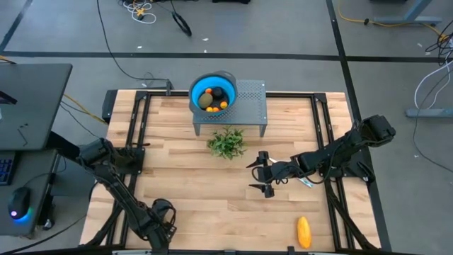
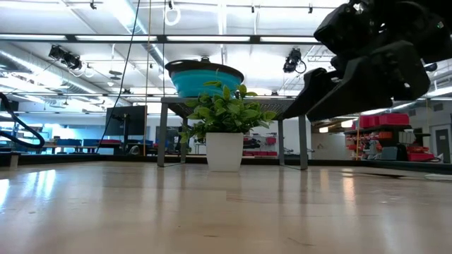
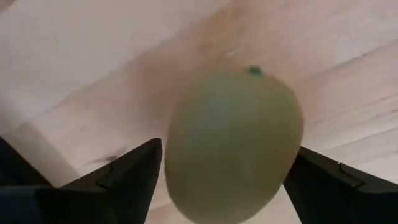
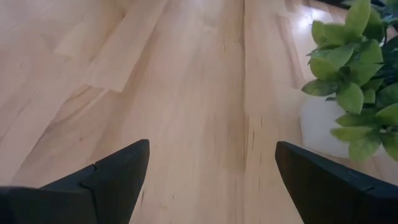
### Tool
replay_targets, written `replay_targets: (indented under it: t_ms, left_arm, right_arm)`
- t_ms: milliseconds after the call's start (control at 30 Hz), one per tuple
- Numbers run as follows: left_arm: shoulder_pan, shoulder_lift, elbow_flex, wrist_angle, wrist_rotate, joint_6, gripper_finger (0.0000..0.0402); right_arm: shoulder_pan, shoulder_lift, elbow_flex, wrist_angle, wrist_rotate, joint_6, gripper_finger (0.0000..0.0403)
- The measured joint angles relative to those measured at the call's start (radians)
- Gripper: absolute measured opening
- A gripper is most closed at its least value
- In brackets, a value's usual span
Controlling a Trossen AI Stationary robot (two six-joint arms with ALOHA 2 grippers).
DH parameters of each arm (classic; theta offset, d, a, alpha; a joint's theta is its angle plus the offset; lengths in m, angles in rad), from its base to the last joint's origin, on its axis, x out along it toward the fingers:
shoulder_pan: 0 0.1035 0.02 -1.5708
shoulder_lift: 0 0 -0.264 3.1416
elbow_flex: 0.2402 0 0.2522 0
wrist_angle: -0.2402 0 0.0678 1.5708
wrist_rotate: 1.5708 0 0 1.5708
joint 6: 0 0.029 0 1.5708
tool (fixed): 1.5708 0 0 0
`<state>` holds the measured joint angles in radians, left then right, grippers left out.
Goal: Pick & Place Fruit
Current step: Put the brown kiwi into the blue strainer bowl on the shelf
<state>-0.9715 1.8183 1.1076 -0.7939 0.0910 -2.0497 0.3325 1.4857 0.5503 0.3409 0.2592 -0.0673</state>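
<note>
An olive-green oval fruit [image 3: 233, 143] sits between the fingers of my left gripper [image 1: 163, 218], low over the table's near-left part. My right gripper [image 1: 260, 177] hangs open above the bare wood at mid-table, just near of the leafy plant [image 1: 226, 142]. The blue bowl [image 1: 199, 82] stands on a grey perforated stand [image 1: 249, 103] at the far edge. It holds a black ball [image 1: 219, 92], an olive oval [image 1: 204, 100] and small orange pieces [image 1: 224, 105]. A yellow oblong fruit [image 1: 304, 231] lies on the table near the near-right corner. My left gripper is closing on the olive-green fruit between its two fingers, one finger [image 3: 134, 177] beside each long side [image 3: 177, 168] of the oval. The fingers come from above, pointing down at the wood. Whether the fruit is lifted clear or rests on the table, I cannot tell.
A thin white knife with a blue handle [image 1: 306, 182] lies under the right arm's forearm. The potted plant [image 2: 224, 130] stands in front of the stand [image 2: 164, 134] in the low view. Black frame rails [image 1: 134, 134] run along both table sides. Open wood lies between the two grippers.
</note>
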Motion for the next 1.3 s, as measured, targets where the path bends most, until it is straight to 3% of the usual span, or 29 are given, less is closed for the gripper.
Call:
replay_targets:
  t_ms: [500,700,933,1067,1300]
  left_arm:
    - [0.019,0.000,0.001,0.012,0.018,0.054,0.0251]
    - [0.041,-0.001,0.016,0.021,0.030,0.098,0.0246]
    - [0.098,-0.009,0.107,-0.149,0.009,0.226,0.0237]
    - [0.163,-0.039,0.169,-0.277,-0.113,0.335,0.0236]
    - [0.338,-0.093,0.281,-0.377,-0.557,0.669,0.0239]
  right_arm:
    - [0.000,0.000,0.000,0.023,0.000,0.000,0.0360]
    - [0.000,0.000,0.000,0.023,0.000,0.000,0.0360]
    - [0.000,0.000,0.000,0.024,0.000,0.000,0.0360]
    - [0.000,0.000,0.000,0.038,0.000,0.000,0.0360]
    - [0.000,0.000,0.000,0.046,-0.003,0.013,0.0360]
